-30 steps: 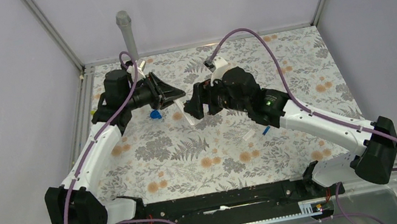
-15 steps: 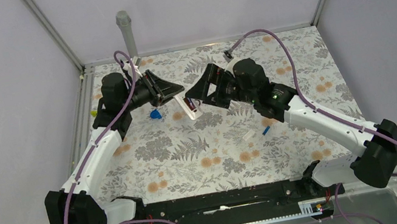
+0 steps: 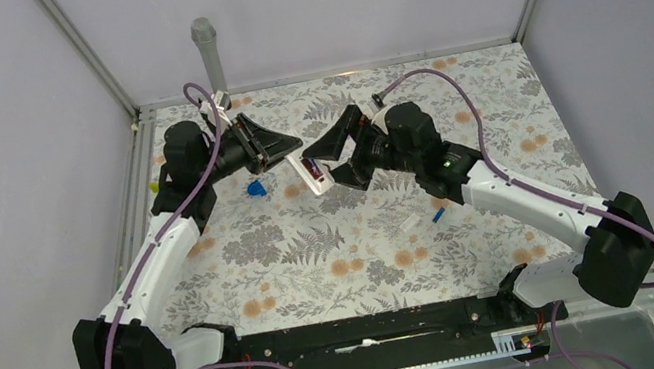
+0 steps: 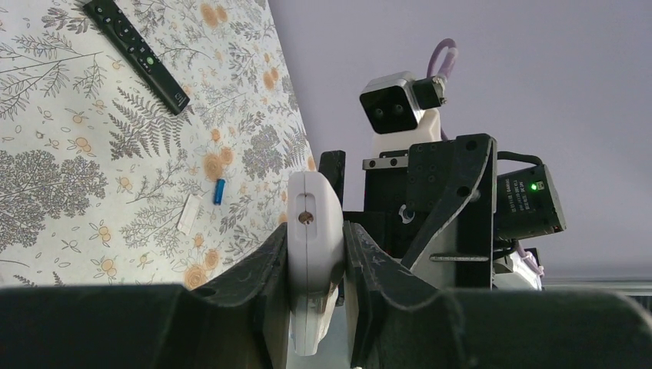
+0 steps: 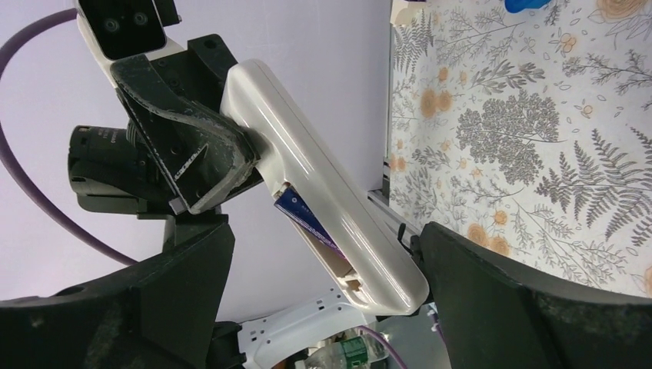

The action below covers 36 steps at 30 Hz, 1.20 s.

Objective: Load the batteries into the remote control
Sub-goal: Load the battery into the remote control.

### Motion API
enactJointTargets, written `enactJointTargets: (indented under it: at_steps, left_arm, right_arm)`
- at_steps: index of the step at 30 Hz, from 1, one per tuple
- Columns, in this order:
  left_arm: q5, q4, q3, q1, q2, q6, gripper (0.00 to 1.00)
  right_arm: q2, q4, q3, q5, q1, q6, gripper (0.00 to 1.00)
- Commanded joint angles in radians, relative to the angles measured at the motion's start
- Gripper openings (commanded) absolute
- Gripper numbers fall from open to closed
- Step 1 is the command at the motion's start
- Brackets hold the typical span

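Counter: flower-and-fern print, arm bases at its near edge.

Loose battery: one slim blue cylinder lying flat on the counter, close under the right forearm in the top view. A small white flat strip lies just beside it, apart from it.

Black remote: seen only by the left wrist camera. It lies flat on the counter, beyond the loose battery and well apart from it.

Remote: white, held off the counter at mid-depth between the two arms, tilted. Its battery bay faces the right wrist camera and is open. A seated battery with a blue-purple jacket lies inside the bay. Whether there is a second cell in the bay cannot be told.

Left claw: closed on one end of the remote, a finger pressed against each broad face. The grip looks firm.

Right claw: jaws spread fully and holding nothing. The fingers stand either side of the remote's free end. Whether either finger touches the casing cannot be told.

Blue piece: blob-shaped, on the counter under the left claw, near the far left.
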Motion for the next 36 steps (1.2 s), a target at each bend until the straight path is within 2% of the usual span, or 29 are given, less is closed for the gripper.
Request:
enactJointTargets:
  at_steps: [1, 7, 9, 14, 17, 25, 36]
  left_arm:
    - [0.001, 0.079, -0.012, 0.005, -0.039, 0.001, 0.0]
    - [0.006, 0.103, -0.029, 0.005, -0.042, -0.004, 0.0]
    - [0.006, 0.107, -0.031, 0.005, -0.044, -0.005, 0.0]
    - [0.01, 0.131, -0.036, 0.005, -0.044, -0.011, 0.0]
    - [0.012, 0.143, -0.034, 0.005, -0.041, -0.017, 0.0]
    - [0.017, 0.15, -0.036, 0.005, -0.039, -0.021, 0.0]
    - [0.019, 0.171, -0.017, 0.005, -0.039, -0.062, 0.0]
  right_arm:
    - [0.004, 0.102, -0.019, -0.032, -0.011, 0.075, 0.99]
    - [0.016, 0.143, -0.035, -0.051, -0.02, 0.115, 0.99]
    - [0.021, 0.144, -0.037, -0.057, -0.022, 0.123, 0.95]
    - [0.042, 0.17, -0.049, -0.089, -0.03, 0.145, 0.78]
    - [0.048, 0.17, -0.048, -0.098, -0.03, 0.142, 0.74]
    - [0.074, 0.178, -0.051, -0.123, -0.03, 0.15, 0.71]
    - [0.081, 0.234, -0.08, -0.147, -0.032, 0.162, 0.54]
